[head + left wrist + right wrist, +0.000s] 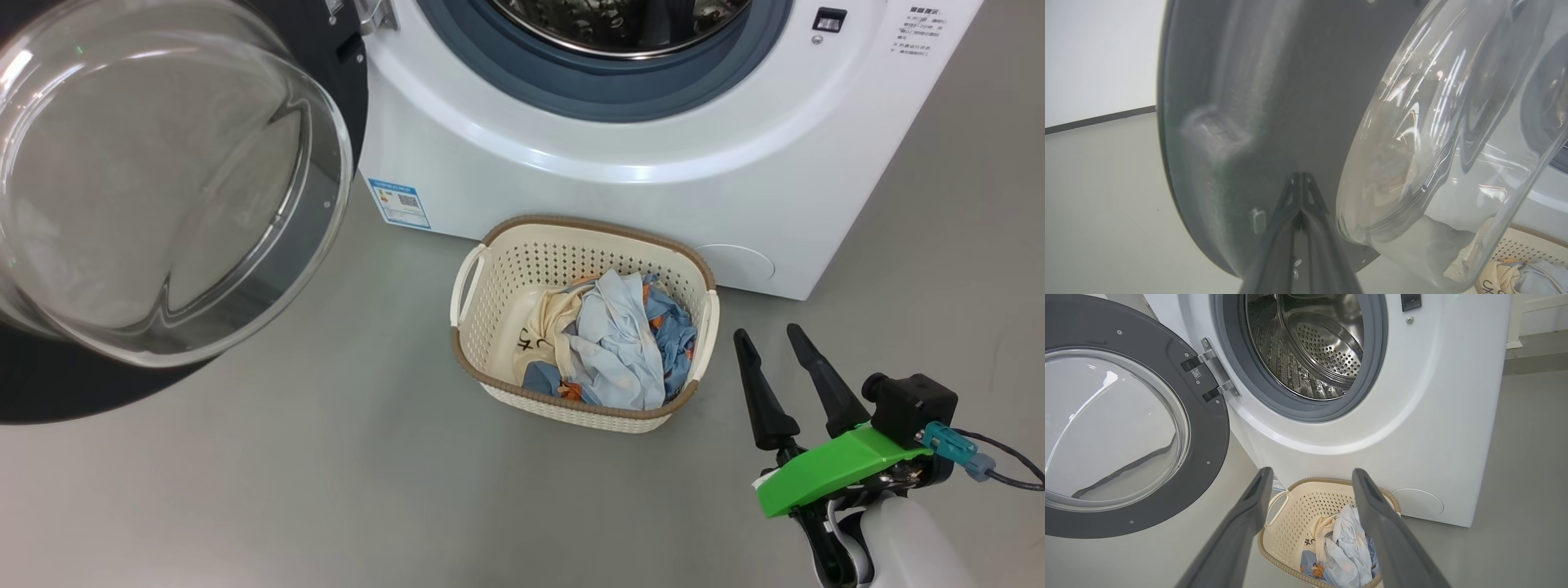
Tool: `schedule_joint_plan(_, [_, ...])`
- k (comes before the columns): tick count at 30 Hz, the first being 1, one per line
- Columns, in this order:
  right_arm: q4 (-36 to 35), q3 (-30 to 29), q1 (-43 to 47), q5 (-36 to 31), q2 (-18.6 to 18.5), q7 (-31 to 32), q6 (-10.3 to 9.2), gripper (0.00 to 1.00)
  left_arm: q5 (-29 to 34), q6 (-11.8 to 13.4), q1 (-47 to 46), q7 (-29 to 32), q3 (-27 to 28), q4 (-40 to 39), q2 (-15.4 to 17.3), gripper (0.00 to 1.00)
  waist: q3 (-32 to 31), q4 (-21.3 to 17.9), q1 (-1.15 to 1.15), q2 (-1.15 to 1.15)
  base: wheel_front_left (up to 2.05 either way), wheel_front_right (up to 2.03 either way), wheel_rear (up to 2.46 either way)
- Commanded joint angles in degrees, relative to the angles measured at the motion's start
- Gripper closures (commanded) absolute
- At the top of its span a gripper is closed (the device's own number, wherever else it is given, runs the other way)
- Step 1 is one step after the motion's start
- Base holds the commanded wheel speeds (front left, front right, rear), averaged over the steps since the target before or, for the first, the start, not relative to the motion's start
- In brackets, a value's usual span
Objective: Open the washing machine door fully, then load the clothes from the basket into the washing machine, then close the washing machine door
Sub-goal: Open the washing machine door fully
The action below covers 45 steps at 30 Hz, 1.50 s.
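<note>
The washing machine door point(326, 49) hangs open at the left, its clear glass bowl point(155, 180) bulging toward me. My left gripper point(1301, 183) is shut and empty, with its tips up against the door's dark inner face point(1241, 81) beside the bowl. The washing machine point(653, 188) stands behind with its steel drum point(1314, 347) exposed. On the floor in front of it, the cream basket point(506, 269) holds the clothes point(612, 343): pale blue, cream and printed denim blue. My right gripper point(771, 333) is open and empty, just right of the basket point(1294, 510) and above floor level.
Grey floor point(326, 474) spreads in front of the basket and to the machine's right. The swung-out door takes up the left side. A white wall with a dark skirting strip point(1098, 118) stands beyond the door.
</note>
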Motion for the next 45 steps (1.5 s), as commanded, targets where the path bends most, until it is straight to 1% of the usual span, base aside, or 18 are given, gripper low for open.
schedule_joint_plan(1, [-1.2,1.5,-1.1,0.0,0.7,-0.7,0.14,0.0,0.6,0.1,-2.3,-0.6,1.8,-0.4,4.5,1.0,-0.1,-0.1,0.0,0.0,0.0,0.0,0.0])
schedule_joint_plan(10, [-1.1,1.3,-0.2,0.1,0.8,-0.7,0.14,0.0,1.0,-0.9,-3.1,-2.7,-0.3,2.8,4.0,1.0,-1.4,0.0,0.0,0.0,0.0,0.0,0.0])
schedule_joint_plan(18, [-1.1,1.4,0.5,0.3,0.7,-0.7,0.14,0.0,1.3,-1.1,-1.7,-3.9,-1.5,2.2,3.2,1.0,-2.4,0.1,0.0,0.0,0.0,0.0,0.0])
schedule_joint_plan(24, [-1.1,1.2,1.2,0.6,0.3,-0.7,0.14,0.0,0.8,-1.2,1.2,-4.5,-1.1,-1.0,2.0,1.0,-3.6,0.1,0.0,0.0,0.0,0.0,0.0])
schedule_joint_plan(25, [-1.1,1.2,1.3,0.6,0.2,-0.7,0.14,0.0,0.8,-1.1,1.8,-4.5,-1.0,-1.8,1.7,0.89,-3.8,0.1,0.0,0.0,0.0,0.0,0.0])
schedule_joint_plan(26, [-1.1,1.2,1.5,0.7,0.1,-0.7,0.14,0.0,0.8,-1.0,2.6,-4.5,-0.9,-2.7,1.4,0.65,-4.0,0.1,0.0,0.0,0.0,0.0,0.0])
schedule_joint_plan(28, [-1.2,1.1,1.7,0.7,-0.1,-0.7,0.14,0.0,0.8,-0.9,4.0,-4.6,-0.7,-4.7,0.9,0.0,-4.3,0.1,0.0,0.0,0.0,0.0,0.0])
schedule_joint_plan(35, [-1.3,1.2,2.1,0.5,-1.1,-0.7,0.14,0.0,0.8,0.6,9.5,-4.7,0.0,-14.3,-2.0,0.0,-5.1,0.0,0.0,0.0,0.0,0.0,0.0])
schedule_joint_plan(41, [-1.1,1.7,2.5,0.5,-1.8,-0.7,0.14,0.0,1.1,2.1,14.6,-4.7,0.1,-22.8,-4.4,0.0,-6.1,-1.6,0.0,0.0,0.0,0.0,0.0])
schedule_joint_plan(42, [-1.1,1.7,2.5,0.5,-1.8,-0.7,0.14,0.0,1.1,2.1,14.6,-4.7,0.1,-22.8,-4.4,0.0,-6.1,-1.6,0.0,0.0,0.0,0.0,0.0])
schedule_joint_plan(45, [-1.3,2.1,2.8,0.5,-2.0,-0.7,0.14,0.0,0.9,2.7,17.2,-4.7,0.1,-26.2,-5.7,0.0,-6.9,-3.1,0.0,0.0,0.0,0.0,0.0])
